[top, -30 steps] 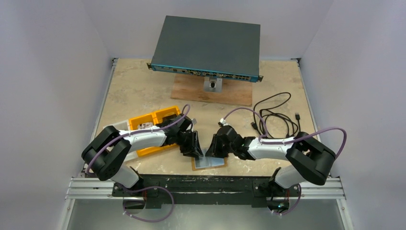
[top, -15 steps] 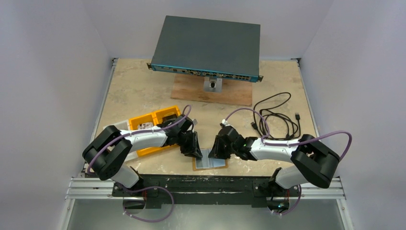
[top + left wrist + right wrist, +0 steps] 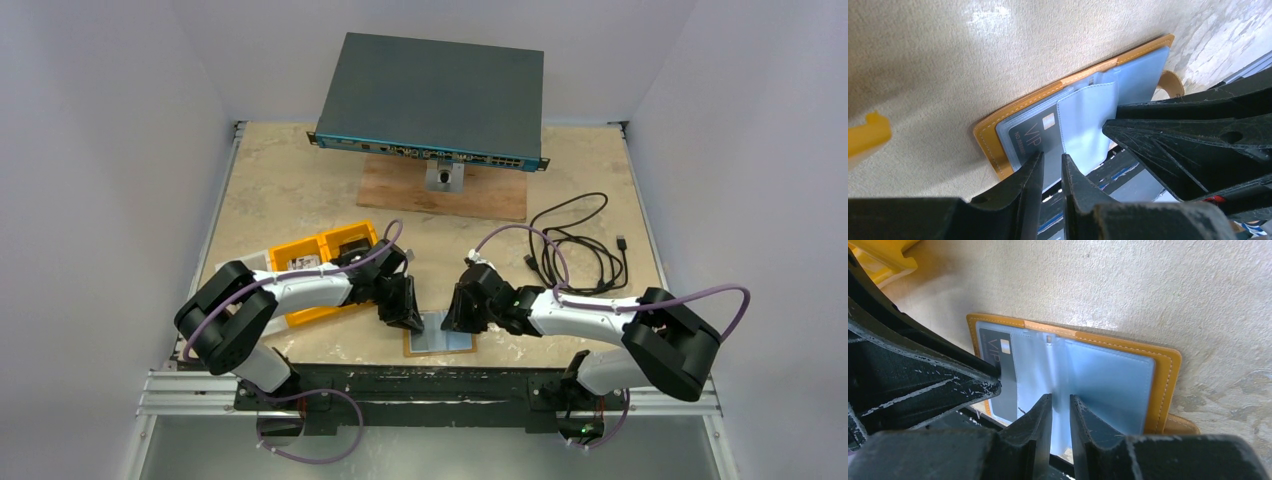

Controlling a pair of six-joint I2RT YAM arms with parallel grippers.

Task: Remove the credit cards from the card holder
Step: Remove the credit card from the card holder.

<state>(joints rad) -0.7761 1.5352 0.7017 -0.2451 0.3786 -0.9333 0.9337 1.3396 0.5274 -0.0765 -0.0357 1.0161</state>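
The right arm (image 3: 585, 312) has been swung outward at the elbow, yet both grippers have been kept low over the open card holder (image 3: 1168, 365), lying directly beneath and between them. The left gripper (image 3: 1051, 162) is drawn to a narrow slit at the credit card (image 3: 1028, 137) marked VIP. The right gripper (image 3: 1060, 402) is likewise narrowed, a clear sleeve leaf (image 3: 1059, 370) running into its gap. Whether either is pinched cannot be told. No card has been freed, so extraction is judged barely begun.

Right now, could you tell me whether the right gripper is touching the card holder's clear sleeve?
Touching: in the right wrist view the clear sleeve runs up between the right gripper's jaws, with no gap showing.
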